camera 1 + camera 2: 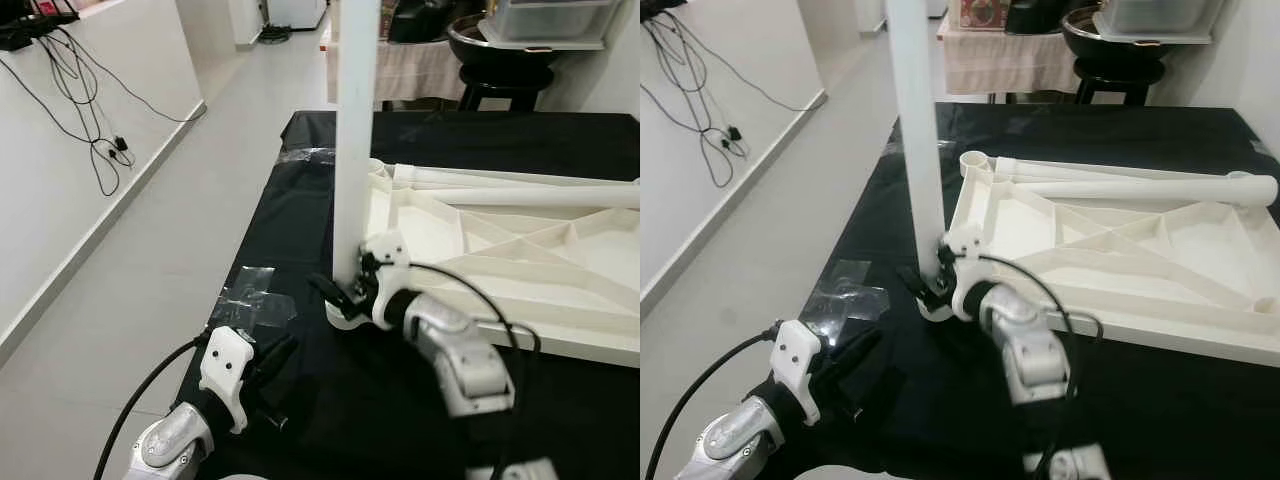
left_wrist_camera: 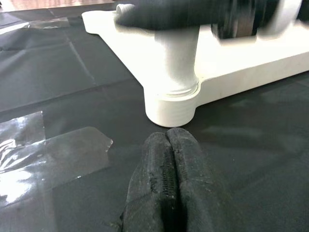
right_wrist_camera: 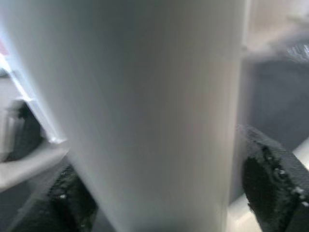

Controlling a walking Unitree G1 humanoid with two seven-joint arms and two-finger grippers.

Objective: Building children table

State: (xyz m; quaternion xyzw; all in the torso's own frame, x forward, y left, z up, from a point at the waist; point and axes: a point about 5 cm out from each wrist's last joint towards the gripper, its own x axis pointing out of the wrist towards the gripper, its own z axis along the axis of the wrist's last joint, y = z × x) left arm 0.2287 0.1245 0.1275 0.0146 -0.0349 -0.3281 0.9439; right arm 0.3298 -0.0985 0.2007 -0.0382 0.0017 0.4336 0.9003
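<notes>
Nearest you, left tool (image 1: pixel 268 372) idles pressed together on the black counter (image 1: pixel 300 400). Right tool (image 1: pixel 345 292) is open around the upright leg (image 1: pixel 355 140) at the tabletop (image 1: pixel 500 250) corner socket. Step: seating leg. Next, likely twist it home.
</notes>
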